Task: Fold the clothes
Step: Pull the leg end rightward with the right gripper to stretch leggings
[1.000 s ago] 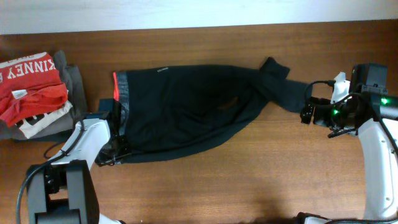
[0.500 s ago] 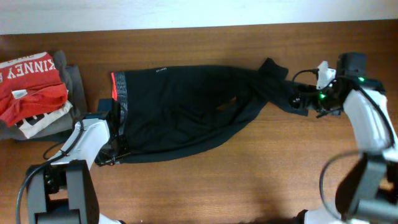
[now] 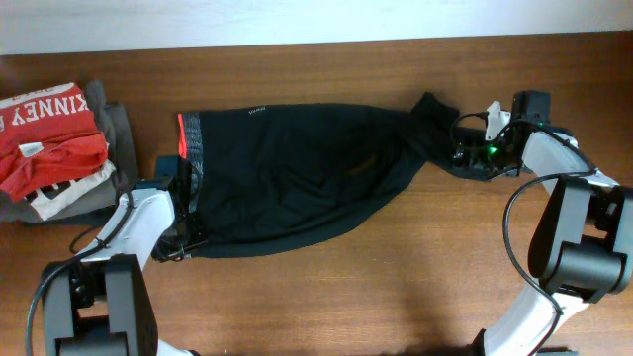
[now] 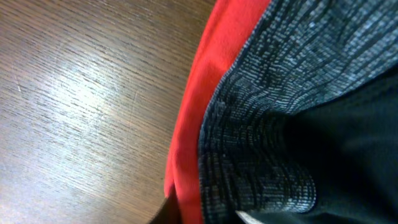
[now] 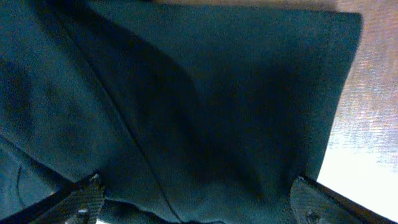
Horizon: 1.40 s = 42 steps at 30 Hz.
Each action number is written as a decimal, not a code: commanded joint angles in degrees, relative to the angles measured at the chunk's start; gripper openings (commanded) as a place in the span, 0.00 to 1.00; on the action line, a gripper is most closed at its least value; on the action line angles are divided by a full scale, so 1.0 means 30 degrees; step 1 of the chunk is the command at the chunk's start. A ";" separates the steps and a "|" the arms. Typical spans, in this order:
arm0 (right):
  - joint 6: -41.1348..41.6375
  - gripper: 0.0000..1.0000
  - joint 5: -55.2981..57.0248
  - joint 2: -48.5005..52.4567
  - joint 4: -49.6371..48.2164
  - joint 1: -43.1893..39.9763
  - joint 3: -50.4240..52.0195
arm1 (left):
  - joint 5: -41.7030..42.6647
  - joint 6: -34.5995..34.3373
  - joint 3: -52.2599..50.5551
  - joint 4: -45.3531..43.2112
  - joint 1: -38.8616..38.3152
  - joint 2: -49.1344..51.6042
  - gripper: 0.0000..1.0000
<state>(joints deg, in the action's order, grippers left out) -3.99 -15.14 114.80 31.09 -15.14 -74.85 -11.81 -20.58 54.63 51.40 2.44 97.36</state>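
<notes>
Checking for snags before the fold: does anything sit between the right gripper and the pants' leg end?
Nothing visible does. The right gripper is at the leg end of the pants; in the wrist view black fabric fills the gap between its open fingers.

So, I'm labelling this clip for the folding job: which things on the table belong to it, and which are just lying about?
Part of the job:
black pants
left hand and right hand, one at each end of them

Just lying about:
red T-shirt
grey garments under it
</notes>
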 commanded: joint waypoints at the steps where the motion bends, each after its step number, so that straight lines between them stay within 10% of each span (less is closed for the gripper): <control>1: -0.0036 0.74 -0.0255 0.0291 -0.0415 0.0321 -0.0321 | 0.0146 -0.0211 -0.0073 -0.0117 0.0066 -0.0430 0.11; 7: -0.0029 0.05 -0.0255 0.0284 -0.0758 0.0933 -0.0328 | 0.0153 -0.0211 -0.0073 -0.0153 0.0066 -0.0430 0.13; 25: 0.1982 0.04 0.1581 0.0117 -0.0882 0.1180 -0.0918 | 0.0146 -0.0204 -0.0073 -0.0488 0.0066 -0.0430 0.14; 34: 0.2987 0.04 -0.1173 -0.0182 -0.2339 0.1253 -0.8517 | 0.0153 -0.0204 -0.0073 -0.0546 0.0066 -0.0430 0.14; 35: 0.2987 0.11 -0.1115 -0.0182 -0.2280 0.1297 -0.9442 | 0.0153 -0.0204 -0.0073 -0.0546 0.0066 -0.0430 0.14; 38: 0.2980 0.88 -0.1107 -0.0182 -0.1705 0.1428 -1.0615 | 0.0153 -0.0211 -0.0073 -0.0561 0.0066 -0.0430 0.14; 42: 0.2820 0.99 -0.0437 -0.0066 0.0765 0.1435 -1.0433 | 0.0146 -0.0204 -0.0073 -0.0554 0.0066 -0.0430 0.14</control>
<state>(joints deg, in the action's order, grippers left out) 4.25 -17.28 113.51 30.00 -11.42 -107.11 -11.81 -20.62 54.63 49.89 2.44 97.34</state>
